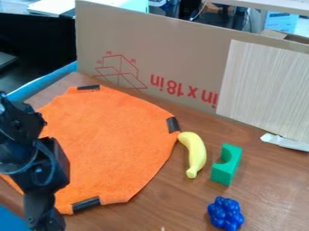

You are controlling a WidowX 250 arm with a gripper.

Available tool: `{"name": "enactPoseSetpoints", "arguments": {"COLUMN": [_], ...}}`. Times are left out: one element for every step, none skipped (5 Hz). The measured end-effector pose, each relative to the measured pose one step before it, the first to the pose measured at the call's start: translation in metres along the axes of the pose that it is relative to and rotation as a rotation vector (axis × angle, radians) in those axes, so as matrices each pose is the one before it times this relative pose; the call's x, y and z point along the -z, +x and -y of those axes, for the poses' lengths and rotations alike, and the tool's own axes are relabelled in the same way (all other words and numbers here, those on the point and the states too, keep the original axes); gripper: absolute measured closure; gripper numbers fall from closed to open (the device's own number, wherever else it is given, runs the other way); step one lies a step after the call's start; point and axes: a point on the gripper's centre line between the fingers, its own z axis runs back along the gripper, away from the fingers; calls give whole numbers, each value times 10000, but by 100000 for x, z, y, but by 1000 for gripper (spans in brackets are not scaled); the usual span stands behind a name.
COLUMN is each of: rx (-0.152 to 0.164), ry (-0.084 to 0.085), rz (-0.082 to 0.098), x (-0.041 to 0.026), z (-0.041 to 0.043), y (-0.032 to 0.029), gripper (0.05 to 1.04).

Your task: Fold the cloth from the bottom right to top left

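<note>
The black gripper [45, 216] hangs at the lower left, over the near left edge of the orange cloth [111, 144]. Whether it touches the cloth I cannot tell. The cloth lies spread out on the brown table, roughly flat, with dark strips along its edge: one at the top, one at the right and one at the bottom. Part of its left side is hidden behind the arm.
A yellow banana [194, 154] lies by the cloth's right edge. Right of it stand a green block [226, 165] and, nearer, a blue grape bunch [226, 214]. A cardboard wall [163, 58] bounds the back of the table [265, 180].
</note>
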Motion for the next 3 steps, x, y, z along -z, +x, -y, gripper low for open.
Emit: {"name": "enactPoseSetpoints", "arguments": {"rx": [-18, -210, -423], "ry": [246, 231, 213], "rz": [-326, -245, -152], "x": [1246, 921, 1218], "z": [-1059, -929, -794], "y": [-279, -196, 46], "gripper": [84, 84, 84]}}
